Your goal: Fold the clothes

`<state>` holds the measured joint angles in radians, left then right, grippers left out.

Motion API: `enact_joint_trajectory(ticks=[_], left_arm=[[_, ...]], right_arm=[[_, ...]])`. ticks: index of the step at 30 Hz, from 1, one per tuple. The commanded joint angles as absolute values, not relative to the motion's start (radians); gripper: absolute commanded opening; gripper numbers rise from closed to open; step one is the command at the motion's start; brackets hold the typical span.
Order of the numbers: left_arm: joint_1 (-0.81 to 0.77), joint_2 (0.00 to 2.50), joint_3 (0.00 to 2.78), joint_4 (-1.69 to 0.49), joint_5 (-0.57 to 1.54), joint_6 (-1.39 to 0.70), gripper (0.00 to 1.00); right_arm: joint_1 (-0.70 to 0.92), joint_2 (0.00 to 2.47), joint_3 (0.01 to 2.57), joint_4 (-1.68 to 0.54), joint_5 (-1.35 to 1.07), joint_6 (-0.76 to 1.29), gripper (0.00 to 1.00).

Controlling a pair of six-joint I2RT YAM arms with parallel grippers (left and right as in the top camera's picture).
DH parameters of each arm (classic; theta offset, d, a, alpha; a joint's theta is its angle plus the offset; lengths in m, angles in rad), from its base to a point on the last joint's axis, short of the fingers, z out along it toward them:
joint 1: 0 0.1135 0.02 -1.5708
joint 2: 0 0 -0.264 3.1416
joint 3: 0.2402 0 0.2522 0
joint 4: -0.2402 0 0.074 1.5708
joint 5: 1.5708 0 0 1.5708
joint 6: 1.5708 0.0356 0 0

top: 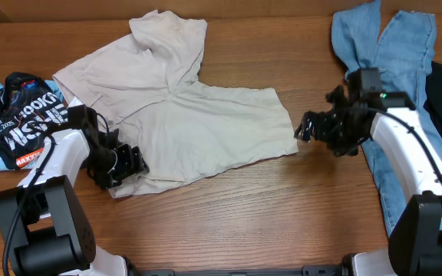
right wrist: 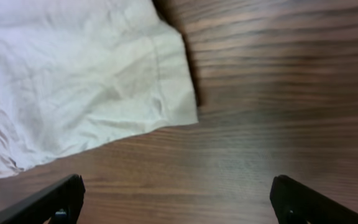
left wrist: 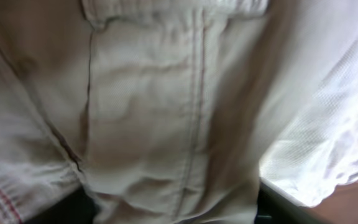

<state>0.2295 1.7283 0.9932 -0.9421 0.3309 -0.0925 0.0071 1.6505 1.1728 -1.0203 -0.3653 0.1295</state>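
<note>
Cream trousers (left wrist: 166,112) crowd the left pincer (top: 127,163), its jaws still open, with no grip yet, though I cannot tell whether they are closing. The right pincer (right wrist: 178,202) stands wide above the wooden counter (right wrist: 278,93), with the trouser hem just ahead to its left and the jeans (top: 394,46) behind, under its arm.

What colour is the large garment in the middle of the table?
The garment is plain cream, clearest in the overhead view.

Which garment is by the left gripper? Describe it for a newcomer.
On the wooden table, look to the middle: the large cream trousers spread there, one corner at the left gripper. They are plain and pale, unlike the blue jeans far right and the black lettered piece far left.
</note>
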Motion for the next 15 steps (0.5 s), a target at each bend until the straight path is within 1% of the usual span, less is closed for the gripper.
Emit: enact_joint_trajectory(ticks=[1, 5, 7, 8, 12, 15], left_arm=[[0.223, 1.729, 0.969, -0.958, 0.385, -0.074, 0.51], [0.223, 1.729, 0.969, -0.981, 0.385, -0.074, 0.30], [0.223, 1.729, 0.969, -0.988, 0.382, -0.074, 0.15], [0.223, 1.729, 0.970, -0.992, 0.382, -0.074, 0.04], [0.223, 1.729, 0.969, -1.008, 0.380, -0.074, 0.04], [0.223, 1.729, 0.970, -1.022, 0.354, -0.074, 0.04]], right_arm=[[0.006, 1.654, 1.085, -0.965, -0.451, 0.121, 1.00], [0.006, 1.654, 1.003, -0.849, -0.457, 0.118, 1.00], [0.006, 1.654, 0.966, -0.778, -0.470, 0.118, 1.00], [0.006, 1.655, 0.951, -0.749, -0.486, 0.119, 1.00], [0.006, 1.671, 0.921, -0.692, -0.549, 0.118, 1.00], [0.008, 1.699, 0.919, -0.691, -0.572, 0.118, 1.00]])
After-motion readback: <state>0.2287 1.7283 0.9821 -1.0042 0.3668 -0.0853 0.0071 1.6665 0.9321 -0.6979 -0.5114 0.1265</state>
